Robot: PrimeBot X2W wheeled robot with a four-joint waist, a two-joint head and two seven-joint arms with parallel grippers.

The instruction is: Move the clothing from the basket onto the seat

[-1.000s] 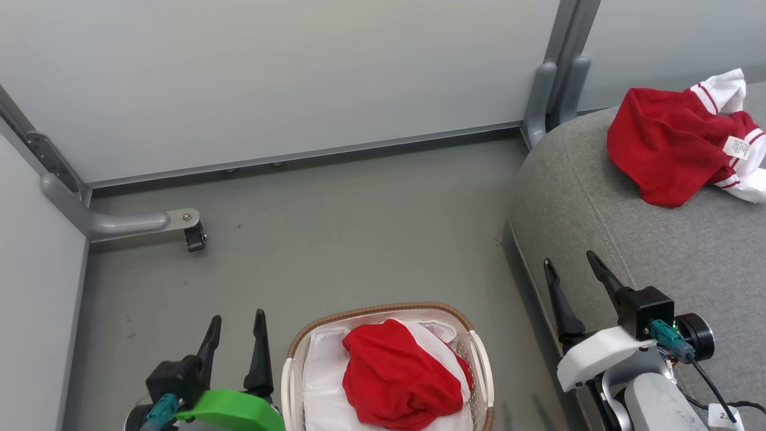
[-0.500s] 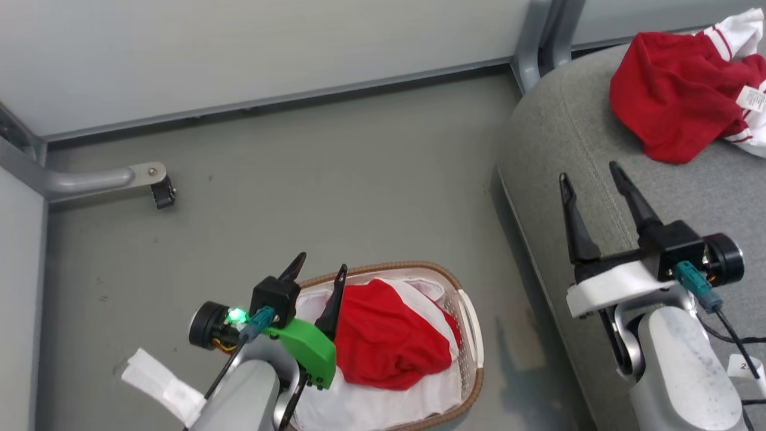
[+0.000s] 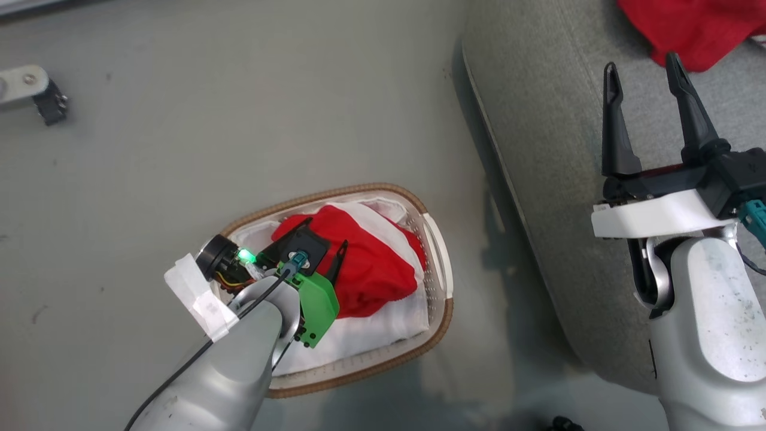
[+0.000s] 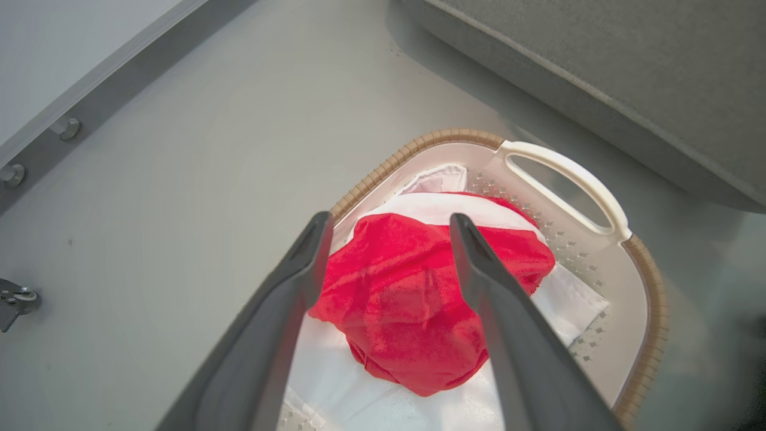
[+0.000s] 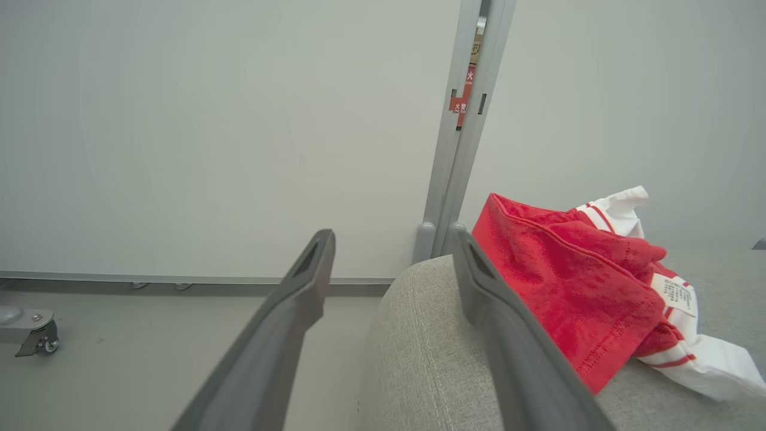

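The basket [image 3: 358, 193] stands on the grey floor [image 3: 179, 149], just beside the seat [image 3: 538, 149], which lies to the right of the basket in the head view. Inside the basket one red garment [image 3: 374, 272] lies in a crumpled heap on the white lining sheet [image 3: 371, 332]. The heap is nearer to the far end of the basket, and the sheet is bare at the near end.

The left claw [image 3: 327, 231] hangs over the left part of the basket, with its two dark fingers pointing down toward the garment. The fingers stand well apart and nothing is between them. In the left wrist view the red heap is seen through the gap, and I cannot tell if the fingertips touch the cloth. The white loop handle [image 4: 568, 173] of the basket is on the side facing the seat.

The right claw [image 3: 641, 61] is well apart from the basket, above the seat, with its fingers spread wide and empty. A second red garment [image 5: 556, 281] with white striped trim lies on the seat, beyond the right claw and far from the basket. A white label [image 5: 676, 293] shows on it. A small caster wheel [image 3: 51, 108] stands on the floor, far to the left of the basket.
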